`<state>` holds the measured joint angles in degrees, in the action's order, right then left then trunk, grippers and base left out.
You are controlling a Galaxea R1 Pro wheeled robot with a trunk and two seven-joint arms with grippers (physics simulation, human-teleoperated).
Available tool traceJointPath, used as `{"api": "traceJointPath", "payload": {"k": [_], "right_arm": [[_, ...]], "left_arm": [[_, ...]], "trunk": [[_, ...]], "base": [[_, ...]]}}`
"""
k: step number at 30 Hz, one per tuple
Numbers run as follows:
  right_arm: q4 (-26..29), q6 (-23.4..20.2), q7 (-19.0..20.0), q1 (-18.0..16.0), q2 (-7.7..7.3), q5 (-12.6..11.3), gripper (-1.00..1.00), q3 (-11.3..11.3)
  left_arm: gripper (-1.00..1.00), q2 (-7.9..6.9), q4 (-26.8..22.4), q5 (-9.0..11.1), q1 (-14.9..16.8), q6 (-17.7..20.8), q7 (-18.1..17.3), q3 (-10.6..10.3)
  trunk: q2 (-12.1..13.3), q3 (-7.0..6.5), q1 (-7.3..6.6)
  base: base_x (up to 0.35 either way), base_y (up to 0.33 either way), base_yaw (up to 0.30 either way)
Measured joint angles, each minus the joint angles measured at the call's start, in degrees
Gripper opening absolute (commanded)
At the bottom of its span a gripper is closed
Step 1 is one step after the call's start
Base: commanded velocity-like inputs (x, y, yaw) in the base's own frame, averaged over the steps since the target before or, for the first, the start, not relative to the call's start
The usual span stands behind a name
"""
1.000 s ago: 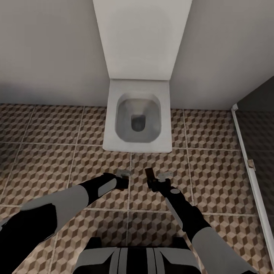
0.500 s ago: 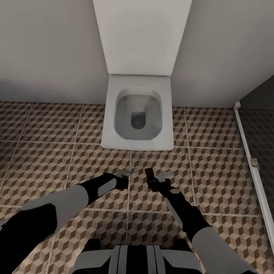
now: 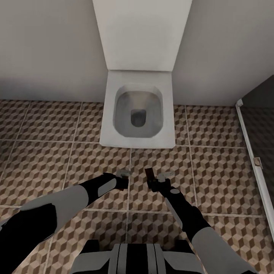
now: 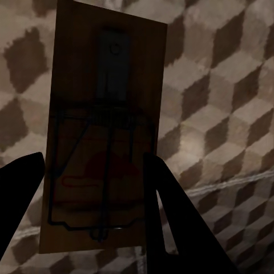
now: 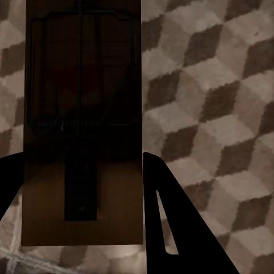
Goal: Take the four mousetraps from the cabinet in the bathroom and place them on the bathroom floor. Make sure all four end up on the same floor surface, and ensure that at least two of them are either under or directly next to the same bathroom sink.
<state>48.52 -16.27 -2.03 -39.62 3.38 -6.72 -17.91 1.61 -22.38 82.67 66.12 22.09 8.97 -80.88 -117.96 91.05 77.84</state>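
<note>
Cube-tiled bathroom floor (image 3: pixel 213 171) before toilet (image 3: pixel 137 114); left tool (image 4: pixel 91 228), right tool (image 5: pixel 85 228) each gripping a mousetrap (image 4: pixel 103 131).

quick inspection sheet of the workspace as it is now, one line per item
surface: bathroom floor, cube-pattern tiles with pale grout lines
job's things: one mousetrap between the left gripper's fingers, a second mousetrap between the right gripper's fingers; both held above the tiles
clutter: nothing seen
grippers: left gripper and right gripper side by side in front of the toilet, each shut on a trap
cables: nothing seen
surroundings: white toilet with lid up against the pale wall; dark glass shower panel with a white frame on the right
</note>
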Motion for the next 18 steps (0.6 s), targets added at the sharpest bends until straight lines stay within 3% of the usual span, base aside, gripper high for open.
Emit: {"api": "traceJointPath", "payload": {"k": [18], "right_arm": [[0.0,0.0,0.0,0.0,0.0,0.0,-1.0,0.0]], "left_arm": [[-1.0,0.0,0.0,0.0,0.0,0.0,0.0,0.0]], "trunk": [[-0.8,0.35,0.43]], "base": [[0.0,0.0,0.0]]}}
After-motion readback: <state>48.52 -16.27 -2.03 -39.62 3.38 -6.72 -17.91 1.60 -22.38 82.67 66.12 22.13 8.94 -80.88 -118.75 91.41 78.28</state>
